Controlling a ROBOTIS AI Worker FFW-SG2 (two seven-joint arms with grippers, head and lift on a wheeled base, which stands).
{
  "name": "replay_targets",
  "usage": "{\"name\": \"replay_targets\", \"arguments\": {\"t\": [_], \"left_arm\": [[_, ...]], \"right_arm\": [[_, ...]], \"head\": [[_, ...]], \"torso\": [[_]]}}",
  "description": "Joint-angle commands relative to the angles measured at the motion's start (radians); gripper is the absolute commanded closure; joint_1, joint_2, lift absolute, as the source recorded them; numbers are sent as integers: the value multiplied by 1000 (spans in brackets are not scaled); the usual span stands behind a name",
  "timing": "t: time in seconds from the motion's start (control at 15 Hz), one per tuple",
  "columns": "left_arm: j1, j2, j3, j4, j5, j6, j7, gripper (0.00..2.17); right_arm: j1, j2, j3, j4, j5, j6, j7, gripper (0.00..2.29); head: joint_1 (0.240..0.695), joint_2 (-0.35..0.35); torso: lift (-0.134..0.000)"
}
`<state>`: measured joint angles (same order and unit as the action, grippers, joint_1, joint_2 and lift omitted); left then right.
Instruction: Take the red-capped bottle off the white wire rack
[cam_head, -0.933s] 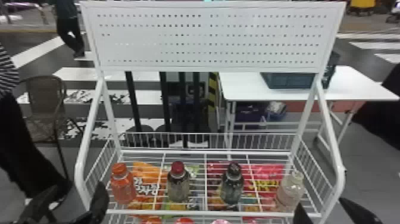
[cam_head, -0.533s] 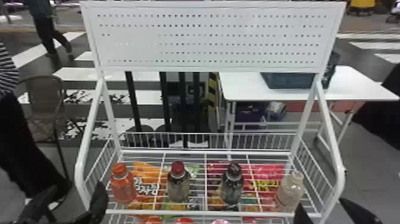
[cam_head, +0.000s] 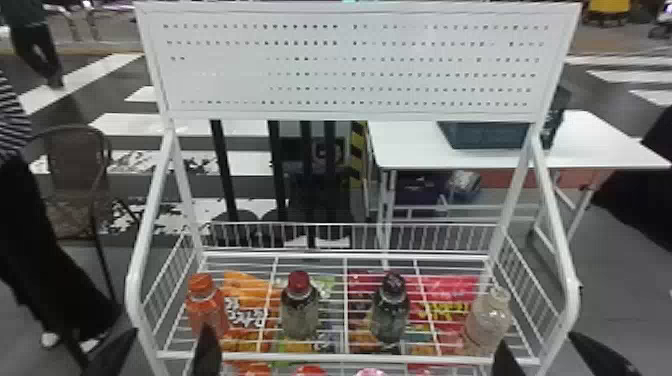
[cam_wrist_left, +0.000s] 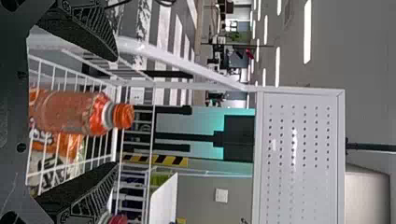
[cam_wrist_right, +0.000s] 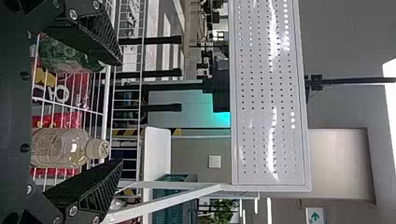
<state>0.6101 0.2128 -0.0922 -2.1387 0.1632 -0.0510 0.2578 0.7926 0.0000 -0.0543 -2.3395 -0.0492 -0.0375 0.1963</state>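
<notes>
Jaws apart, both pairs: the left gripper (cam_head: 171, 328) has shifted inward, apparently beginning its approach to the red-capped bottle (cam_head: 300, 314) on the white wire rack (cam_head: 350, 357).

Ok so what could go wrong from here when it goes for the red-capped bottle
The left tool is open in line with the orange-capped bottle, so it might bump or grab that one. The red-capped bottle stands between that and a dark-capped bottle; a sideways approach could topple a neighbour. If pulled out low, it could catch the rack's front rail.
</notes>
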Motion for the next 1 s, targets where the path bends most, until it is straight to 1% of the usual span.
{"name": "replay_targets", "arguments": {"t": [0.0, 0.13, 0.33, 0.47, 0.67, 0.8, 0.93], "left_arm": [[-20, -4, -90, 100, -10, -131, 5, 87], [-56, -6, -149, 171, -11, -143, 9, 87], [-132, -6, -241, 284, -16, -180, 46, 87], [-173, -9, -282, 333, -19, -183, 58, 87], [-242, -39, -314, 424, -39, -192, 60, 87], [-291, -59, -333, 499, -42, -241, 61, 83], [-343, -76, -339, 569, -39, -241, 61, 83]], "right_arm": [[-1, 1, 1, 2, 0, 0, 0, 154], [-1, 1, -1, 2, 0, 0, 0, 154], [2, 1, -1, 0, 0, 0, 0, 154], [4, 1, -2, -1, 0, 0, 0, 154], [10, 1, -4, 0, 0, -3, 0, 154], [13, 1, -5, -1, 0, -6, 0, 154], [16, 1, -5, -1, 0, -9, 0, 154]], "head": [[499, 0], [499, 0], [499, 0], [499, 0], [499, 0], [499, 0], [499, 0]], "torso": [[0], [0], [0], [0], [0], [0], [0]]}}
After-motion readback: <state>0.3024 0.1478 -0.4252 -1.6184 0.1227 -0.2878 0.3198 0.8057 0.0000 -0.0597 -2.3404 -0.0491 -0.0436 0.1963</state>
